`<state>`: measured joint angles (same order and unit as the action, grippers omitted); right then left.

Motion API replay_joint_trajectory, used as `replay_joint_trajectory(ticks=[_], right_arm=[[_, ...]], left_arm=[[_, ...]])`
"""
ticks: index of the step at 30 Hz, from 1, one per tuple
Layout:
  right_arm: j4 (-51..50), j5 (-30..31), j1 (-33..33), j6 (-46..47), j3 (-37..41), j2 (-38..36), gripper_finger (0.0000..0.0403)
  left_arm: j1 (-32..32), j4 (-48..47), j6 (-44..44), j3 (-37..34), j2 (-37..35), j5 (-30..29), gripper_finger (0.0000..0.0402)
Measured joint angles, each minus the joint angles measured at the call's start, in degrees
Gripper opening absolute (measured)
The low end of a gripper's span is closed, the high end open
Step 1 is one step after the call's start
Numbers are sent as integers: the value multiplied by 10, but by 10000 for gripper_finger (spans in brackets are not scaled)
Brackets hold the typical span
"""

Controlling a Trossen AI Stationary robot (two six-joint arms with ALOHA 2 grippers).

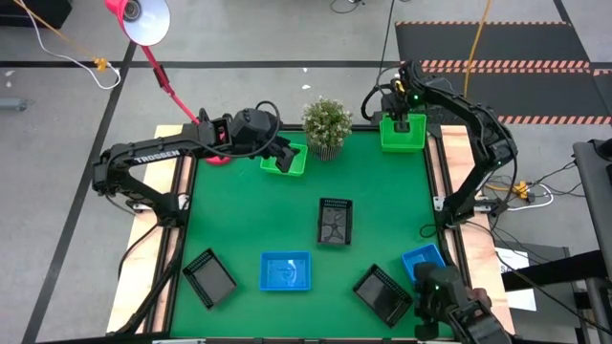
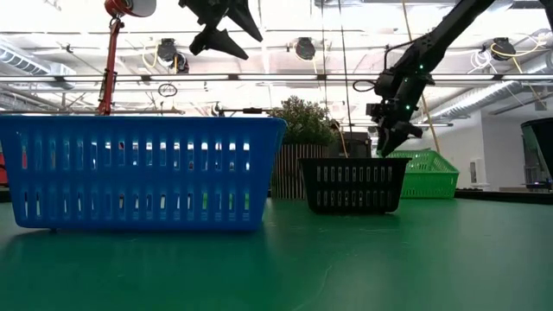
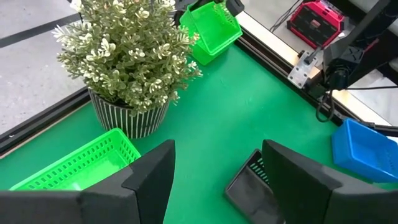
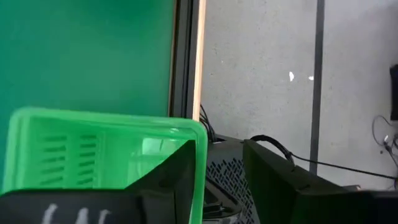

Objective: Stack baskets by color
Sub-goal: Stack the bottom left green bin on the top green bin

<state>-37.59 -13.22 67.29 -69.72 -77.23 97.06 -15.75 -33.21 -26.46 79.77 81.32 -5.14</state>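
Green tabletop (image 1: pixel 373 205), slatted plastic baskets (image 1: pixel 286 270).

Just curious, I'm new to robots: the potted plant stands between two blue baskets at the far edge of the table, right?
Not quite. The potted plant stands between two green baskets, not blue ones, as the high view shows. The blue baskets sit near the opposite edge.

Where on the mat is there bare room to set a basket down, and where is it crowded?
Free: the left strip between the green basket under the left gripper and the black basket; also right of the middle black basket, below the corner green basket. Crowded: the near edge, around the blue basket.
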Motion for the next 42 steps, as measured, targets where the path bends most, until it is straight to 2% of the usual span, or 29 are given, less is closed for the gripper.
replay_joint_trajectory(ticks=[4,11,20,32,42], right_arm=[[-8,43,-14,27,0,-8,108],[-17,47,-20,31,0,-8,11],[-21,54,-22,42,0,-9,6],[-85,11,-13,24,-28,-9,5],[-103,10,-13,2,-28,-4,5]], left_arm=[[0,0,3,0,0,0,241],[0,0,14,0,0,0,241],[0,0,24,0,0,1,241],[0,0,39,0,0,1,241],[0,0,39,0,0,1,241]])
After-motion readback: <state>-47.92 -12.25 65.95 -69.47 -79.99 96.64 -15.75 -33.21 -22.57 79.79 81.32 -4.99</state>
